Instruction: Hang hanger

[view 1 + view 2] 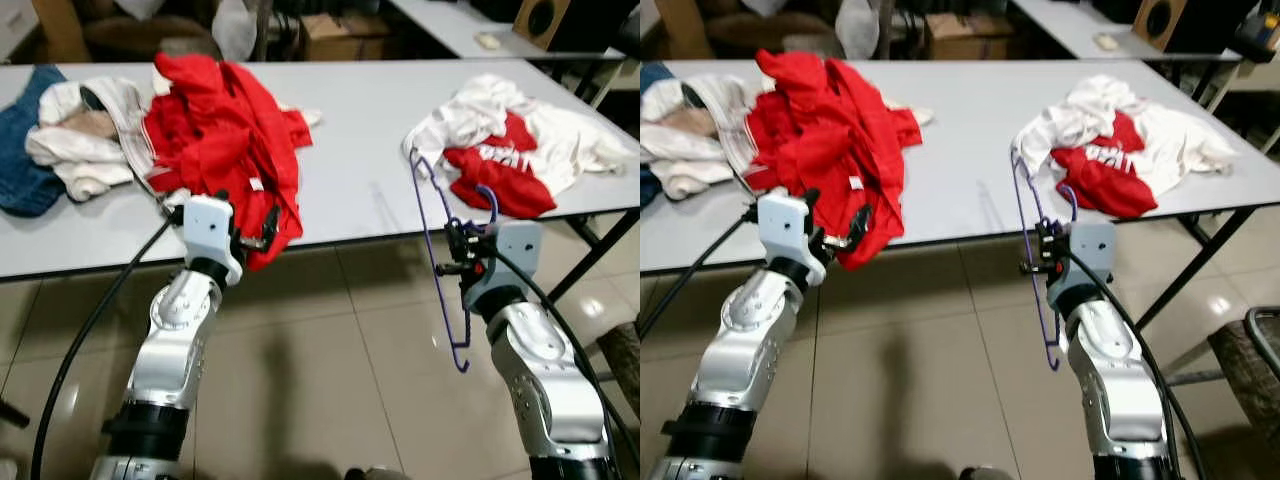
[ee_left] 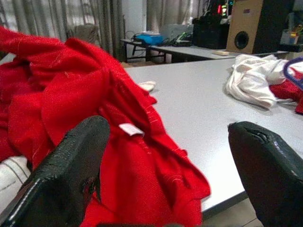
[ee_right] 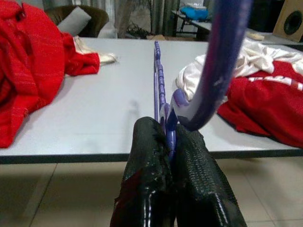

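Nearby, red garment [image 1: 225, 135] overhanging table [image 1: 360, 190] edge.

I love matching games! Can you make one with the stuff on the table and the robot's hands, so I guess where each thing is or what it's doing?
Things:
1. purple hanger
2. red garment
3. red and white clothes
4. left tool

Places or states:
A. open, at the table's front edge
B. piled on the table's right part
C. pinched in the shut right tool, partly below the table edge
D. heaped on the table's left part, drooping over the front edge

Pairs: 1-C, 2-D, 3-B, 4-A
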